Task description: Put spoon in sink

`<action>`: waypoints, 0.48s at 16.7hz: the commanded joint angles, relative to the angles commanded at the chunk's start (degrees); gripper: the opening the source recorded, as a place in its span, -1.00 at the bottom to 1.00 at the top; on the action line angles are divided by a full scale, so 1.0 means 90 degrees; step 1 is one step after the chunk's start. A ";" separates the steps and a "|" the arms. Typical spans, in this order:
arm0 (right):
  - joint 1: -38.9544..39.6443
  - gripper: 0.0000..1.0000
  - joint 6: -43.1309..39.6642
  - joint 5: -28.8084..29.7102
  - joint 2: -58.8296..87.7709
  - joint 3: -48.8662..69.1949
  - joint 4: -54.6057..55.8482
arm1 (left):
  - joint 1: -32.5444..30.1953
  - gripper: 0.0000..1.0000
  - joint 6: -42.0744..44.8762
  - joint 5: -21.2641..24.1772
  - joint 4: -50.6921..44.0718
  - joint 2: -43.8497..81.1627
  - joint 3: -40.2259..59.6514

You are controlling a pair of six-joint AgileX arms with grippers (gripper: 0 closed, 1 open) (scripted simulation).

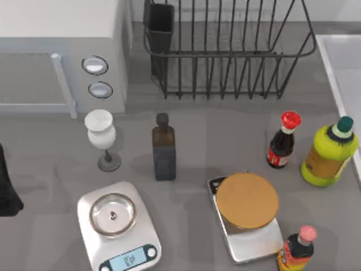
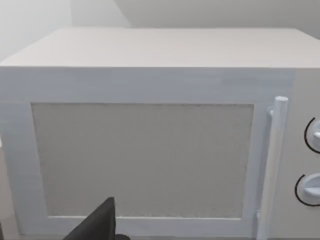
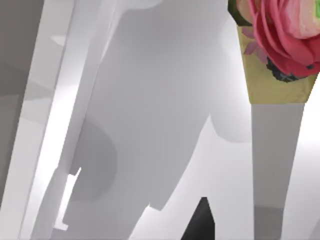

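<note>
The spoon is out of view. The sink (image 1: 333, 79), a pale basin with a raised white rim, lies at the table's right edge. In the right wrist view its pale grey inside (image 3: 150, 100) spreads close under the camera, and a dark part of my right gripper (image 3: 200, 222) shows over it. My left arm (image 1: 5, 189) is a black shape at the table's left edge. A dark part of my left gripper (image 2: 97, 225) faces the microwave door (image 2: 142, 160) in the left wrist view.
A white microwave (image 1: 62, 56) stands back left and a black wire dish rack (image 1: 225, 51) back middle. Across the table stand a wine glass (image 1: 101, 135), a dark bottle (image 1: 163, 149), two scales (image 1: 118, 226) (image 1: 248, 234) and three bottles (image 1: 282, 141) (image 1: 330, 152) (image 1: 296, 251).
</note>
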 joint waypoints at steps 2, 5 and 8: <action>0.0015 -1.00 -0.0006 -0.0005 -0.0195 -0.0690 0.0415 | 0.0000 1.00 0.0000 0.0000 0.0000 0.0000 0.0000; 0.0019 -1.00 -0.0002 -0.0008 -0.0474 -0.1711 0.1048 | 0.0000 1.00 0.0000 0.0000 0.0000 0.0000 0.0000; 0.0021 -1.00 -0.0003 -0.0002 -0.0653 -0.2217 0.1458 | 0.0000 1.00 0.0000 0.0000 0.0000 0.0000 0.0000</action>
